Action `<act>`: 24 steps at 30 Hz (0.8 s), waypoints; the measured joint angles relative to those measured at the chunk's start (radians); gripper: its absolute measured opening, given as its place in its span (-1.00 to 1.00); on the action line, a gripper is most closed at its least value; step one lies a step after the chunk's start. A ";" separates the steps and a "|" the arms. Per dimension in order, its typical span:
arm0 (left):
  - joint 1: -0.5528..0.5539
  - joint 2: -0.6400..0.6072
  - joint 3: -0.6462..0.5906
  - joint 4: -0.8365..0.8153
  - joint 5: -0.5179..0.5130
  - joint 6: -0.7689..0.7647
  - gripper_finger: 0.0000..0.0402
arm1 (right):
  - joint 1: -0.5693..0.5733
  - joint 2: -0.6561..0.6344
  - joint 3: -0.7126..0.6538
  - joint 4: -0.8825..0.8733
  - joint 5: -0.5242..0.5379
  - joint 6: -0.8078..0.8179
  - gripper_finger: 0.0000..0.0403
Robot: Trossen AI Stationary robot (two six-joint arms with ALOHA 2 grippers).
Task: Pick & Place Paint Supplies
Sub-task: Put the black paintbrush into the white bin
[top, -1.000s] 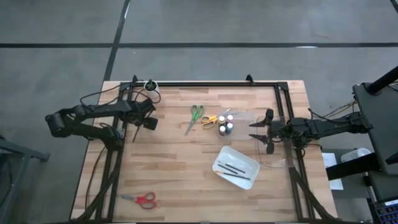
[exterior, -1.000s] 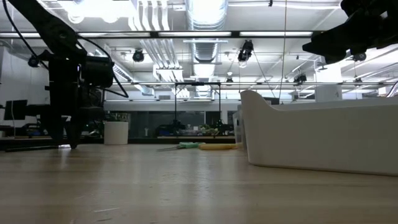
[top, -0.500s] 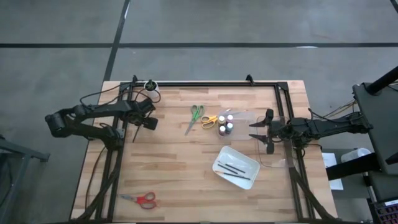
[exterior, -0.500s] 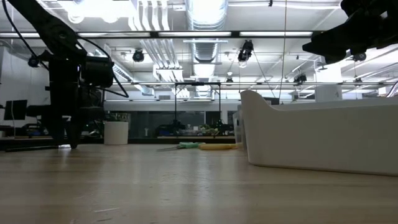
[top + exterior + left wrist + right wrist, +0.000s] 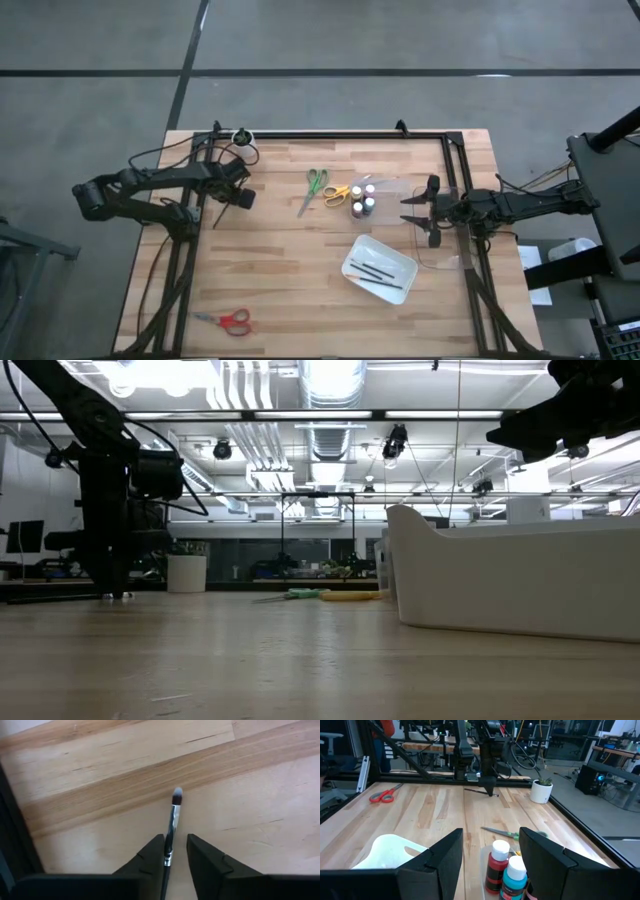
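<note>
My left gripper (image 5: pixel 238 198) (image 5: pixel 175 837) points down over the table's far-left part, open by a narrow gap. Its fingers stand on either side of a thin dark brush (image 5: pixel 173 815) (image 5: pixel 218 214) that lies flat on the wood. My right gripper (image 5: pixel 418 211) (image 5: pixel 490 837) waits open near the right edge, level, facing the paint bottles (image 5: pixel 362 200). The red bottle (image 5: pixel 498 865) and the teal bottle (image 5: pixel 515 875) stand upright. Green scissors (image 5: pixel 315 186), yellow scissors (image 5: pixel 338 192) and red scissors (image 5: pixel 228 320) lie flat. My left gripper straddles the brush's handle (image 5: pixel 168 851) from above, fingers across it. The handle lies close against one finger (image 5: pixel 152 857); I cannot tell whether it touches. The brush rests flat on the table.
A white rectangular tray (image 5: pixel 365 244) (image 5: pixel 500 575) sits right of centre toward the near edge, with dark brushes lying in it. A small white round cup (image 5: pixel 242 136) stands at the far-left corner. A black frame (image 5: pixel 330 134) runs along the far edge and both sides.
My left gripper has closed further, over the brush. The brush has turned a little. Nothing else has moved.
</note>
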 joint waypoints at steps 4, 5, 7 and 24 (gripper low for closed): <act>0.000 0.000 -0.001 0.002 -0.001 -0.001 -0.64 | 0.000 0.000 0.000 0.000 0.000 0.000 -0.05; 0.000 0.001 -0.001 0.002 -0.001 -0.001 -0.65 | 0.000 0.000 0.000 0.000 0.000 0.000 -0.05; 0.000 0.001 -0.001 0.002 -0.002 -0.001 -0.65 | 0.000 0.000 0.000 0.000 0.000 0.000 -0.05; 0.001 0.002 -0.001 0.007 -0.001 0.000 -0.95 | 0.000 0.000 0.000 0.000 0.000 0.000 -0.05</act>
